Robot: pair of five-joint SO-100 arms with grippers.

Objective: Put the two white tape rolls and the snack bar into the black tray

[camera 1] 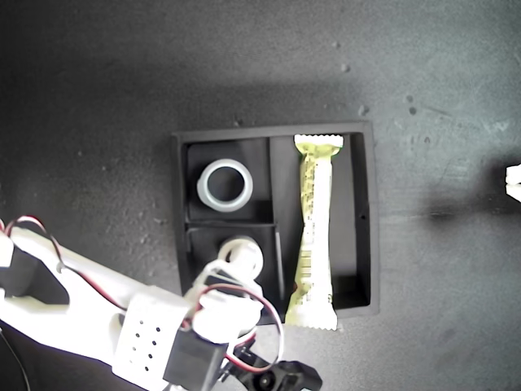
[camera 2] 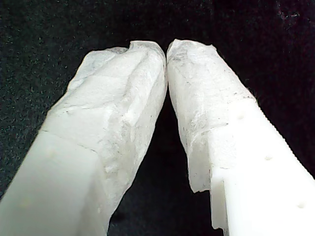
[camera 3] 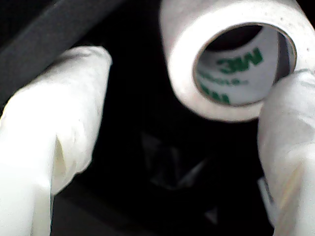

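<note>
**Inspector:** Start with the black tray (camera 1: 362, 134). Contents?

**Assistant:** In the exterior view, the snack bar (camera 1: 314, 232) lies along the long compartment on that view's right, with its lower crimped end overhanging the tray wall. The larger tape roll (camera 1: 225, 185) lies flat in the upper small compartment. The smaller tape roll (camera 1: 242, 254) sits in the lower small compartment, partly hidden by the arm entering from that view's lower left.

**Inspector:** What does the second wrist view add?

**Assistant:** It shows my second gripper (camera 3: 182, 128) spread wide over the dark compartment. The smaller tape roll (camera 3: 216, 59) rests against one finger (camera 3: 288, 147), with green print visible inside its core; the other finger stands well apart. The exterior view hides this.

**Inspector:** And my first gripper?

**Assistant:** The first wrist view shows my first gripper (camera 2: 166, 51) with its taped tips pressed together, nothing between them, above a dark surface. Its place in the exterior view cannot be told for certain.
</note>
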